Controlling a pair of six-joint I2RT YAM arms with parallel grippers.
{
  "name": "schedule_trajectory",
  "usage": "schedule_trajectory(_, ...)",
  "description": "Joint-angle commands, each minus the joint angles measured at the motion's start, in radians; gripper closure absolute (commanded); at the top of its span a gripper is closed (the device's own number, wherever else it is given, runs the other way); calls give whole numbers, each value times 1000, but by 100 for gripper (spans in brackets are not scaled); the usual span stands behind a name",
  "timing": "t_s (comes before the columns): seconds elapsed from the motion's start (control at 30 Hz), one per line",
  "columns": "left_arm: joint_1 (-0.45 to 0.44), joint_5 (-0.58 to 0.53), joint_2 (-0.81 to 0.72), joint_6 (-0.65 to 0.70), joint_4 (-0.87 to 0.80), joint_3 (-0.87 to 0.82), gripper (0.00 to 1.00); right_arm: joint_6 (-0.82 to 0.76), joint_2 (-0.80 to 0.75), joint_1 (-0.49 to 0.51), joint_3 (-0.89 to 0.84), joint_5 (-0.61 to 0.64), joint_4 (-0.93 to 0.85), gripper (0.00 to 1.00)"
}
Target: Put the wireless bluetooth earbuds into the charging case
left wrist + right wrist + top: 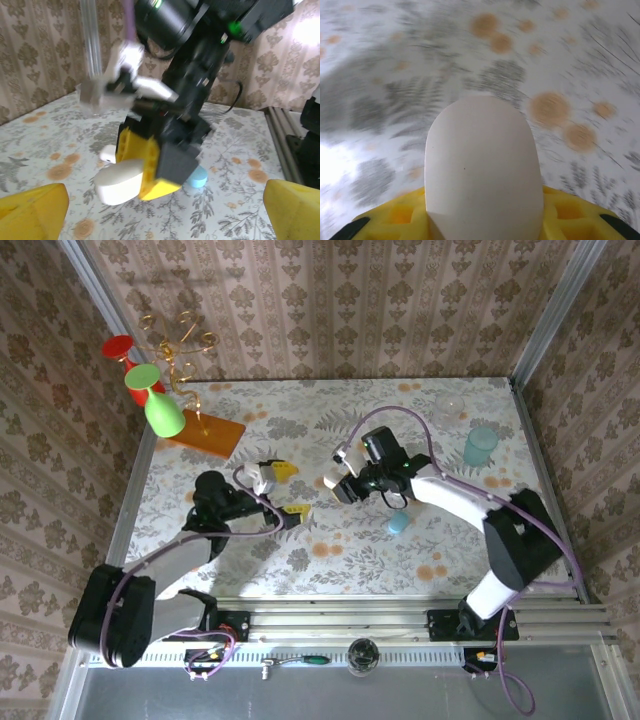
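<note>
Left claw (292,491) hangs spread wide, gripping nothing, facing its partner. Right claw (336,486) is clamped on the white case (482,175), held over the table (400,420), and the lid looks closed. Blue capsule (398,523) lies close by. Earbuds? Can't make them out. By my reading nothing's inserted, so opening and loading remain.

I've got the top camera high at the near edge, looking steeply down on the table (420,420). Left wrist sits well above the table, facing the right gripper (152,175) close up. Right wrist peers along the charging case (484,165), very near; all three share it.
</note>
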Motion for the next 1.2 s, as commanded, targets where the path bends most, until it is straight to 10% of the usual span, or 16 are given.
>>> schedule_trajectory(0.0, 5, -68, -58, 134, -169, 4, 0, 256, 96, -3, 23, 192, 110, 65)
schedule_trajectory(0.37, 8, -179, -121, 138, -217, -28, 0, 366, 301, -2, 114, 443, 121, 49)
schedule_trajectory(0.53, 8, -367, -126, 57, -233, -32, 0, 411, 217, -6, 54, 526, 155, 27)
schedule_trajectory(0.8, 10, -416, -103, 56, -255, -19, 0, 744, 8, -39, -86, 873, 8, 24)
schedule_trajectory(1.17, 10, -388, -54, 66, -238, 1, 0, 853, 26, -111, -126, 777, -48, 23)
